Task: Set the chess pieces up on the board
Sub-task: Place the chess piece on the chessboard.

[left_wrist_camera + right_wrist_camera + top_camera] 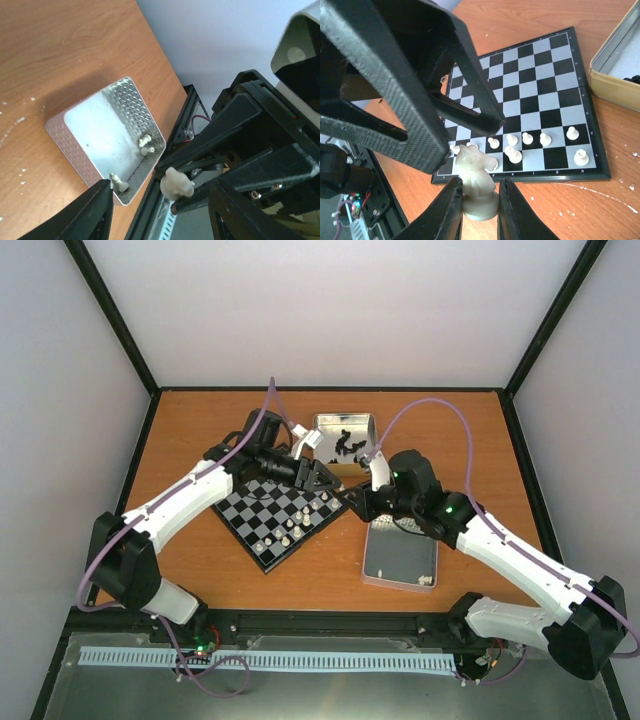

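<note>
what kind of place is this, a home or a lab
Probably a lab robot cell, not a home: plain white walls in a black strut frame enclose the table, a left arm and right arm are bolted at its near edge, working over a chessboard.

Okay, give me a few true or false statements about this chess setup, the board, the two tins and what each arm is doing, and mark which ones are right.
1. The right gripper has its jaws shut on a white knight. True.
2. The board is bare. False: several white pieces stand along one edge.
3. Black chessmen stand on the board. False: the black chessmen lie in the far tin.
4. The near tin holds a few loose white chessmen. True.
5. The left gripper grips a pawn. False: its jaws stand open and hold nothing.
</note>
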Tool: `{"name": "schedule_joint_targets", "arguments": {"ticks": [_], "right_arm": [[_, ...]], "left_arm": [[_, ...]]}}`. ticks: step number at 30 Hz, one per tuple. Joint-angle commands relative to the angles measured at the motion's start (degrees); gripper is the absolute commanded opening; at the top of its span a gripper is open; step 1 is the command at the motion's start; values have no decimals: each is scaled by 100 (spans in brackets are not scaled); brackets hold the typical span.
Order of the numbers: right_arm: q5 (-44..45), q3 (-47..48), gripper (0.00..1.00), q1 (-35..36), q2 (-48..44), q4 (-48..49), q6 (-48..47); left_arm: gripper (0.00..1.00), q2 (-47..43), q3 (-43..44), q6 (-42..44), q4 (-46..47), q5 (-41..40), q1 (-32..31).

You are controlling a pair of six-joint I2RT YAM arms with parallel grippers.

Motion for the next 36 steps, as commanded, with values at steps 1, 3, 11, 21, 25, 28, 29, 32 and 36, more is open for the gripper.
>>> {"name": "schedule_joint_targets", "arguments": {"ticks": [1,3,11,21,25,28,29,32,36], "right_arm": [[183,142,17,195,47,-56,-335],[332,162,17,280,95,-124,-407],[840,310,17,438,309,-239,-568],[728,369,17,465,502,-148,-644],[719,357,17,473,529,-170,-692],[719,358,27,482,549,-183,-651],[690,362,37,482,550,-214,-628],[923,368,57,482,467,-436,-467],[1384,42,72,473,-42,-484,-106]], "left_arm": [[50,132,215,-592,-83,554,55],[48,182,226,-816,-82,559,57],[29,431,207,-981,-358,783,66],[13,535,149,-1004,-345,806,66],[2,590,158,-991,-279,857,66],[1,569,160,-947,-170,852,66],[1,550,160,-911,-152,820,66],[1,494,228,-662,-324,565,70],[1,379,221,-14,-747,-326,75]]}}
